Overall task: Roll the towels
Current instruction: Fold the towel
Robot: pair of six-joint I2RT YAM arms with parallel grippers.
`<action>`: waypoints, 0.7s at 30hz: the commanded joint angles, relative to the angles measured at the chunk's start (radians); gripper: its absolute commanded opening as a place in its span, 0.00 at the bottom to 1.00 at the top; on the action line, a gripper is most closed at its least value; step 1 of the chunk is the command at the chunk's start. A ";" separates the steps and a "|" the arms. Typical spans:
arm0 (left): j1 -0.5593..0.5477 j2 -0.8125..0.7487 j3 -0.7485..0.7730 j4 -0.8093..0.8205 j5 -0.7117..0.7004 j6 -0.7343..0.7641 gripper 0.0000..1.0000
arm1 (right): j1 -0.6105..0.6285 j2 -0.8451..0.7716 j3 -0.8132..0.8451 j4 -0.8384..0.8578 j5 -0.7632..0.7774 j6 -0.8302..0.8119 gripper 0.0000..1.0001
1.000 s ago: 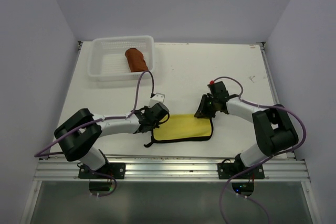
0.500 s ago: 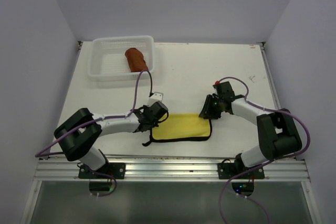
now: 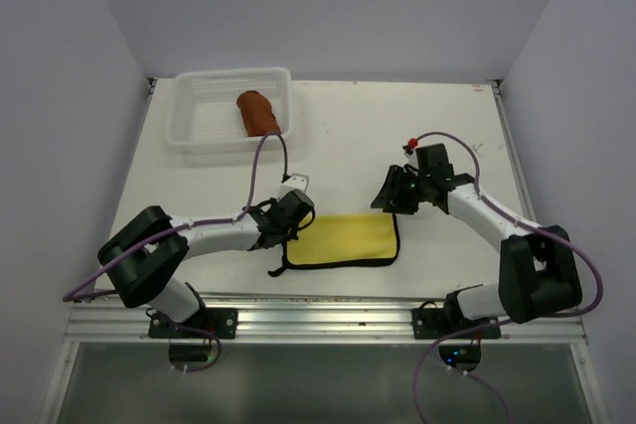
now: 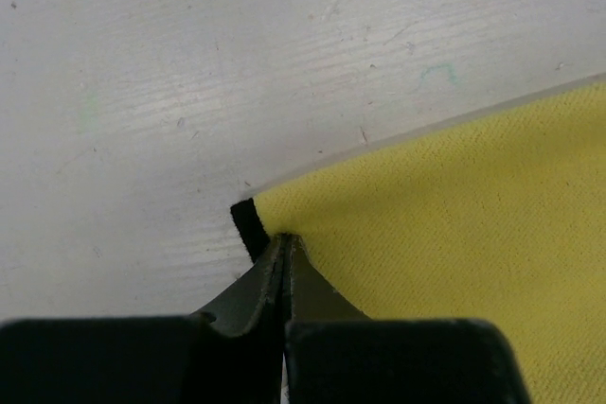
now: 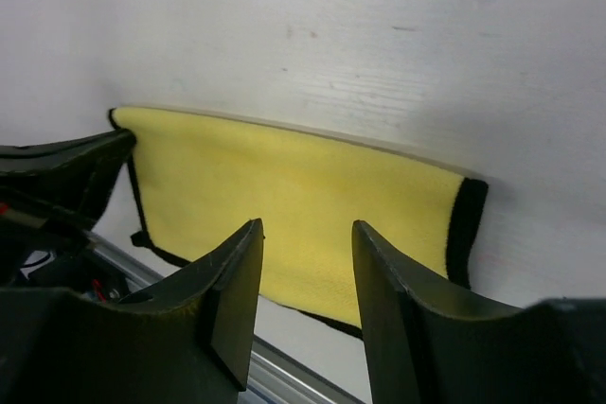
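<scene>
At the worktop's far left corner stands a white mesh basket [image 3: 231, 74] with the rust-brown towel [image 3: 257, 112] lying rolled against its right wall. Near the middle of the near edge, the left gripper [image 4: 286, 245] has its fingers pressed together on the far left corner of the yellow towel [image 3: 343, 238], beside the dark hem. The cloth lies flat and unrolled. The right gripper [image 5: 306, 226] hangs just off the towel's far right corner, fingers spread and holding nothing.

Left tool [image 4: 287, 245] perhaps hides towel [image 4: 454, 234] corner.
</scene>
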 commanded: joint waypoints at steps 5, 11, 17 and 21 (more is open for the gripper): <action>0.006 -0.012 -0.017 0.005 0.033 0.036 0.00 | -0.004 -0.188 0.094 -0.215 0.134 -0.107 0.47; 0.006 -0.028 -0.029 0.018 0.047 0.045 0.00 | -0.004 -0.271 -0.042 -0.251 0.280 -0.116 0.42; 0.006 -0.023 -0.032 0.027 0.067 0.044 0.00 | -0.004 -0.267 -0.155 -0.188 0.248 -0.097 0.43; 0.006 -0.009 -0.031 0.027 0.073 0.047 0.00 | -0.001 -0.248 -0.181 -0.137 0.225 -0.090 0.44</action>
